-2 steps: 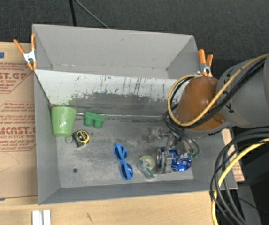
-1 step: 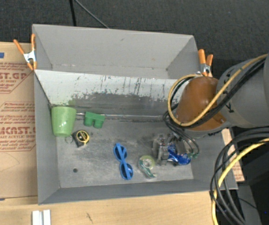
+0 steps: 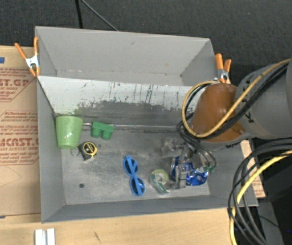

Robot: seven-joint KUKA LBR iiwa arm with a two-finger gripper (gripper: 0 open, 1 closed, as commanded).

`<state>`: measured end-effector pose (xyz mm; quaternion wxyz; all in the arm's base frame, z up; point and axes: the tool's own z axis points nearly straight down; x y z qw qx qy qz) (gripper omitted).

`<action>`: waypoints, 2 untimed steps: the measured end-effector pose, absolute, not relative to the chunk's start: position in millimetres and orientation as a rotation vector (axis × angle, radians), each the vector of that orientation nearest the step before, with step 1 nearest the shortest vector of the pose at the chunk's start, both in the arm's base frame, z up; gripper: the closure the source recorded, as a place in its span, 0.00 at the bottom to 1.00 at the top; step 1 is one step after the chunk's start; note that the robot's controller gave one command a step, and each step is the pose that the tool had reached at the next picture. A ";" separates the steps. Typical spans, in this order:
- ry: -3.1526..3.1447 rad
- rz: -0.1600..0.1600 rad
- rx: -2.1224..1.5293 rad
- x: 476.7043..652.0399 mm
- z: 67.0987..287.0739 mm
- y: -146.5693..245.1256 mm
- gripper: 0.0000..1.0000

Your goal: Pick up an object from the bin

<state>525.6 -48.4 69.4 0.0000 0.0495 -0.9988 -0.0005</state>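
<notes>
Front right of bin (image 3: 51, 162): blue-and-white crumpled thing (image 3: 195, 177) lies at gripper (image 3: 180, 168), pale green ring (image 3: 160, 180) just beside. Whether gripper is open or closed cannot be told. Grip best centred on blue thing alone. Ring and blue glasses-shaped piece (image 3: 133, 175) to be left undisturbed. Wall is near, so straight vertical lift advised. Farther back, well apart: green block (image 3: 102, 130), green cup (image 3: 68, 131).

The bin (image 3: 110, 93) is scuffed, matt grey metal; the light green cup (image 3: 68, 131) looks like smooth plastic.
</notes>
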 end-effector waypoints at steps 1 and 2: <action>-3.138 -0.002 0.156 525.6 69.4 -48.4 1.00; -3.138 -0.002 0.155 525.6 69.4 -48.4 0.00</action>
